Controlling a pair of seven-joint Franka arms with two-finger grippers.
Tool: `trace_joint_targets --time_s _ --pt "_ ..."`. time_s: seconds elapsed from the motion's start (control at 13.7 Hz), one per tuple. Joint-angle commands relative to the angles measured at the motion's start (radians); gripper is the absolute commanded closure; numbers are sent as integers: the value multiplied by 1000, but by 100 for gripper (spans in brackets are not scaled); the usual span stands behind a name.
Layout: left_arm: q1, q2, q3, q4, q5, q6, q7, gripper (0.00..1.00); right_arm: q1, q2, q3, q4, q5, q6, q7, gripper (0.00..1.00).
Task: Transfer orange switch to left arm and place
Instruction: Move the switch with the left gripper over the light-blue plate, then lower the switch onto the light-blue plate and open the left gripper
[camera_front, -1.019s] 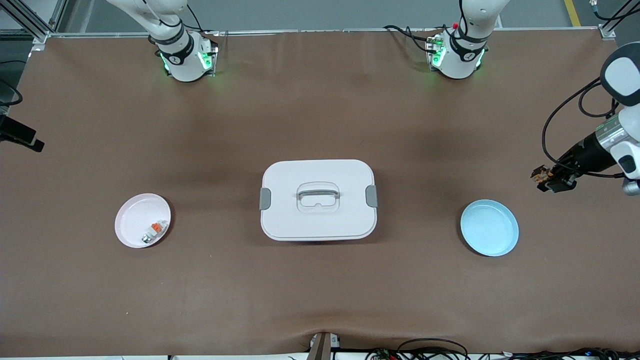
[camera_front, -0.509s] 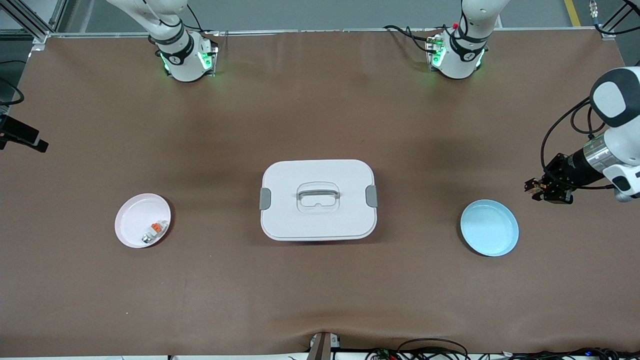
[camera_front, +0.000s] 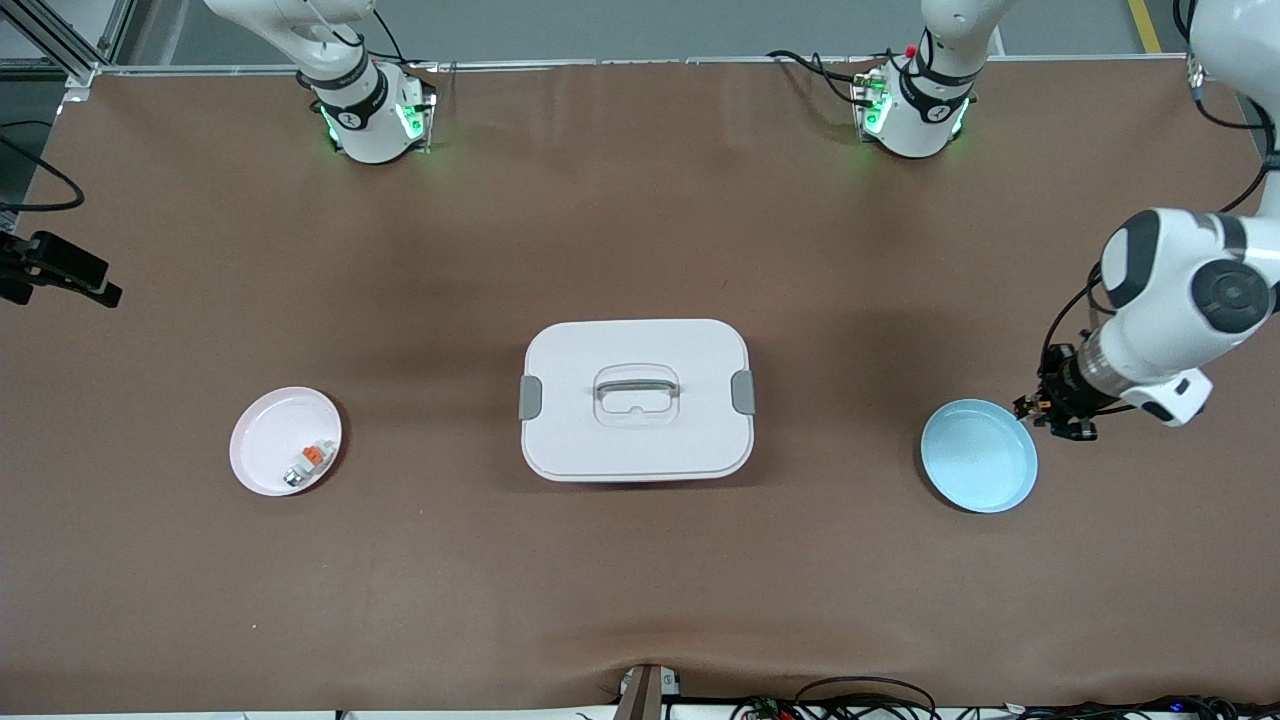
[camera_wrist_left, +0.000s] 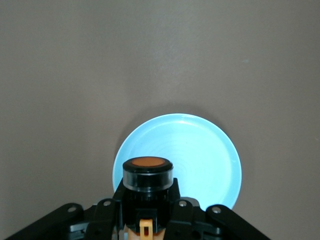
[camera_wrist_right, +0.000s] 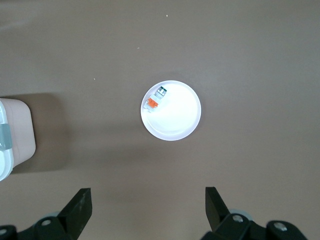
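The left gripper (camera_wrist_left: 145, 220), pinching the tiny black switch with the round orange face (camera_wrist_left: 147, 172), hangs by the round blue plate's (camera_front: 990, 480) rim, so letting go now could miss, while the right gripper (camera_wrist_right: 147, 207) waits spread wide.

White box (camera_front: 636, 400) closed at the table's middle, the one tall obstacle between pink plate (camera_front: 285, 441) and blue plate (camera_front: 978, 455), bare brown table (camera_front: 640, 230) all around it, left gripper (camera_front: 1052, 412) with the orange switch (camera_wrist_left: 147, 172) over the blue plate's rim, right gripper (camera_wrist_right: 148, 207) spread wide high above the pink plate
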Motion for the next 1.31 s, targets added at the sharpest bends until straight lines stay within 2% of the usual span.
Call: trace_joint_targets --time_s 0.0,0.36,0.58,0.8,1.24 --pt "-11 88 -5 55 73 -2 -59 98 30 -21 -32 -24 -15 23 10 0" --pt "-18 194 -5 120 105 -2 -59 98 25 -18 -32 -25 -14 65 10 0" --pt "-57 251 11 175 119 -2 -60 98 8 -14 -30 -25 -4 72 10 0" --pt "-105 257 60 198 128 -1 -79 98 8 -13 -30 -24 -3 76 10 0" --pt "-107 289 64 212 130 36 -82 98 4 -13 -32 -24 -1 21 12 0"
